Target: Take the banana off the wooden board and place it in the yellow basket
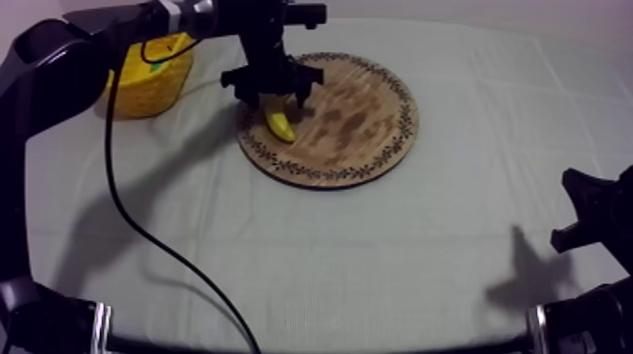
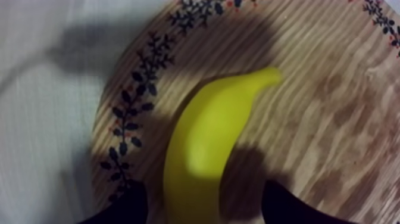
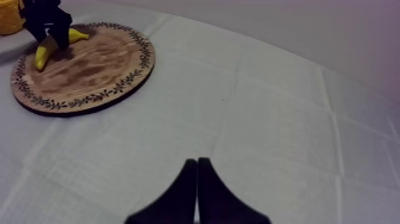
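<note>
Left gripper (image 1: 273,96) is positioned over the banana (image 1: 281,124), which lies on the wooden board (image 1: 363,118) at the board's 9 o'clock rim in the top view. The left wrist view shows its fingers (image 2: 128,205) released, one on each side of the banana, with a gap on both sides. The yellow basket (image 1: 151,80) stands at 10 o'clock from the board, just beside it. Right gripper (image 3: 197,170) is clenched, grasping nothing, above the cloth (image 1: 377,264) at 4 o'clock.

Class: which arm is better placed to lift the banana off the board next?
Left. The left gripper, open, straddles the banana on the board, near the basket. The right gripper sits shut over bare cloth, far from the board.
</note>
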Available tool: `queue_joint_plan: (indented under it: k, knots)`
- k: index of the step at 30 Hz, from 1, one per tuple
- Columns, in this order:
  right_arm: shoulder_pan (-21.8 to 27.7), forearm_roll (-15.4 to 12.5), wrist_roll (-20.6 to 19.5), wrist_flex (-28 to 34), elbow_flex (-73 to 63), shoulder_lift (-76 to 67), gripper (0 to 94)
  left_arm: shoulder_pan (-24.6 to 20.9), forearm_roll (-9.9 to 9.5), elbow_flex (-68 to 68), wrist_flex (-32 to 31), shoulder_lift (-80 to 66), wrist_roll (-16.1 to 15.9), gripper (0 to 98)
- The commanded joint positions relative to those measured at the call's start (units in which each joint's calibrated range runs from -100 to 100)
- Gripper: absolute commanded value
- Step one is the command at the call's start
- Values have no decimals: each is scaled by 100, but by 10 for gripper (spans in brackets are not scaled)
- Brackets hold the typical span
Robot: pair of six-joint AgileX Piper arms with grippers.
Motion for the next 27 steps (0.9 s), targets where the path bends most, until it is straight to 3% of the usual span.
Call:
queue_joint_plan:
  k: [1, 14, 20, 27]
  knots:
    - [0, 0, 1, -3, -3, 0, 3, -7, -23, -13, -24, 26, 14, 686]
    - [0, 0, 1, -3, -3, 0, 3, -40, -71, 100, -385, 88, -71, 514]
    - [0, 0, 1, -3, -3, 0, 3, -51, -68, 141, -497, 82, -244, 282]
    - [0, 0, 1, -3, -3, 0, 3, -65, -61, 185, -536, 38, -323, 198]
